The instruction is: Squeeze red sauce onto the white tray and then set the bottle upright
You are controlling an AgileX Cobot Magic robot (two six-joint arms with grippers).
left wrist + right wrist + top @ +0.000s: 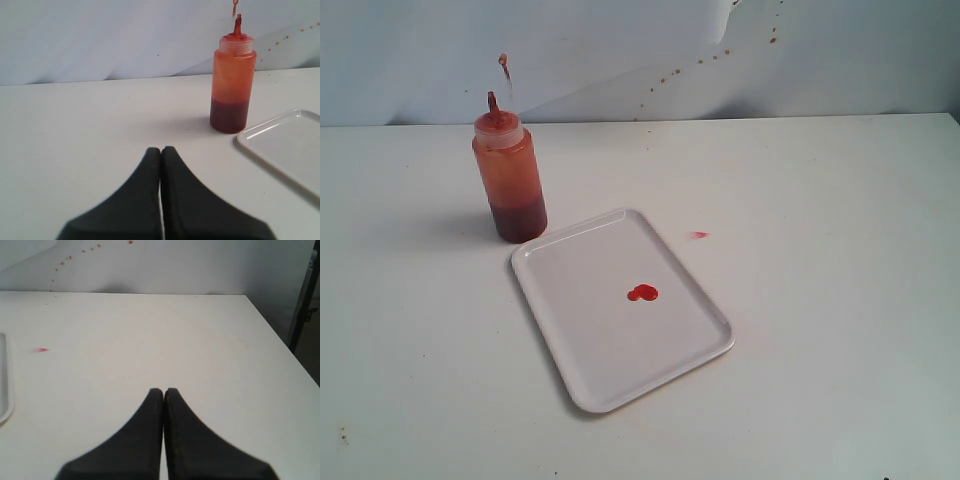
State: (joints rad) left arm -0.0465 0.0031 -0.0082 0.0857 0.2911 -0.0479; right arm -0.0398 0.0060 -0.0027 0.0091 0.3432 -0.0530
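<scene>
Standing upright, translucent orange-red bottle point(509, 178)

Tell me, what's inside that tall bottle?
Dark red sauce fills the bottom part of the upright bottle. Above that, the see-through wall looks orange and smeared, with no deep sauce behind it. The inside of the red nozzle is hidden, because it isn't see-through.

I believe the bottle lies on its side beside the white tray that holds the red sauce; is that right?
Not quite: the bottle stands upright beside the white tray, which does hold the red sauce, as the exterior view shows.
</scene>
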